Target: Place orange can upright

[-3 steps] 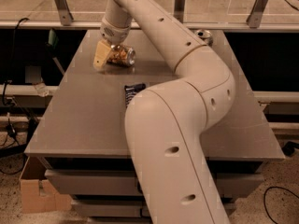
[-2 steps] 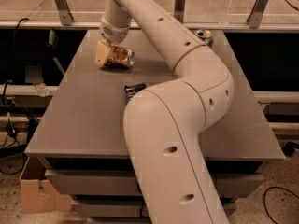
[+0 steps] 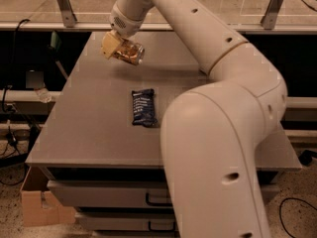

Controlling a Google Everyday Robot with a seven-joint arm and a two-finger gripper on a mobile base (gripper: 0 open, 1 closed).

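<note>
The orange can (image 3: 131, 53) is a shiny copper drink can, held on its side with its silver top pointing right. My gripper (image 3: 117, 45) is shut on its left end, the pale fingers (image 3: 110, 44) clamped around it. The can hangs a little above the far left part of the grey table (image 3: 89, 128), with its shadow on the surface just below. My big white arm (image 3: 213, 133) sweeps in from the lower right and hides the right side of the table.
A dark blue snack wrapper (image 3: 143, 107) lies flat in the middle of the table. A metal rail (image 3: 64, 6) runs behind the far edge. Drawers (image 3: 99, 197) sit under the table, and a cardboard box (image 3: 37, 202) stands on the floor at lower left.
The gripper has lifted the can slightly off the table, and the camera view has stayed the same, with the table in the same place.
</note>
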